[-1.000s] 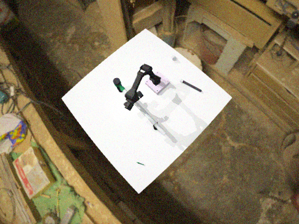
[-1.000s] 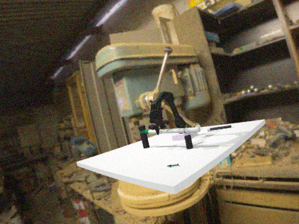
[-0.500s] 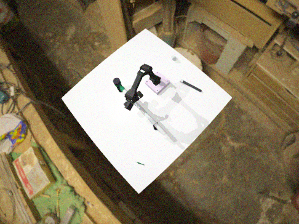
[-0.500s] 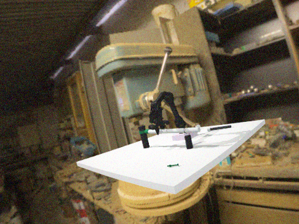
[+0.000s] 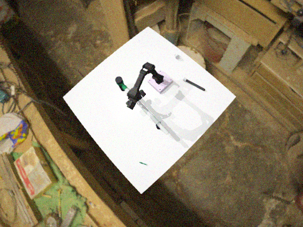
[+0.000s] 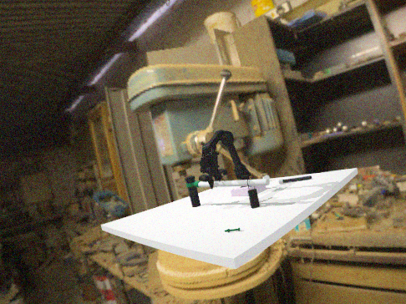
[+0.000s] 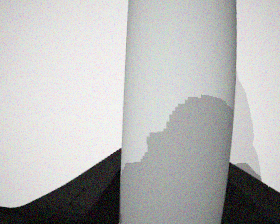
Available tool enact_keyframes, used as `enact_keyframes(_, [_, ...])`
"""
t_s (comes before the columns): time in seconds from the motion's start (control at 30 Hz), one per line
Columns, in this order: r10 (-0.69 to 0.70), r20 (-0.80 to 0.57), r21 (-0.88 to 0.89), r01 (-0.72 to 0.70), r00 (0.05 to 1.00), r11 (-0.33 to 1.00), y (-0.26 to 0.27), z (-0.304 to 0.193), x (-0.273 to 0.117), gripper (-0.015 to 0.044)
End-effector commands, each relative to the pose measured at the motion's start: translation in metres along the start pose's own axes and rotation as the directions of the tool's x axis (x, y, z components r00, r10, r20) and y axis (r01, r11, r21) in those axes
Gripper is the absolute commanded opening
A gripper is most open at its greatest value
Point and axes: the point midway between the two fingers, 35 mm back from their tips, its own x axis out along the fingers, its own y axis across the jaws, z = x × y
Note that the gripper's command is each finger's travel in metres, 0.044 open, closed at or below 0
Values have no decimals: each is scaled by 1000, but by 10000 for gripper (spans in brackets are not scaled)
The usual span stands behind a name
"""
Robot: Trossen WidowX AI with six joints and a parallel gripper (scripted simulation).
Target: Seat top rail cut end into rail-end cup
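Observation:
The big black post [image 5: 118,80] [image 6: 195,199] stands upright. A green brace band with its cup [image 5: 122,86] [image 6: 195,184] sits high on it, just below the cap. The long pale rail [image 5: 154,120] [image 6: 234,183] [image 7: 177,65] lies about level. Its near end meets the green cup in the exterior view; how deep it sits inside cannot be told. The rail's other end passes over the short black post [image 5: 157,127] [image 6: 254,199]; the loop cap there is too small to make out clearly. My gripper [image 5: 136,98] [image 6: 212,183] [image 7: 166,160] is shut on the rail, near the big post.
The arm stands on a lilac base plate [image 5: 161,90] [image 6: 239,192] behind the rail. A black rod [image 5: 195,85] [image 6: 297,179] with a pale end lies beyond it. A small green piece [image 5: 143,163] [image 6: 232,230] lies near the table's front corner. A small pale round piece [image 5: 177,57] is at the back.

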Motion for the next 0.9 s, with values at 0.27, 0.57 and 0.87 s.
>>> enact_keyframes(0.27, [2,14,1,-2,1000,1000,0,6,-1,0])
enact_keyframes(0.57, [0,0,0,0,1000,1000,0,2,0,0])
enact_keyframes(0.87, [0,0,0,0,1000,1000,0,3,0,0])
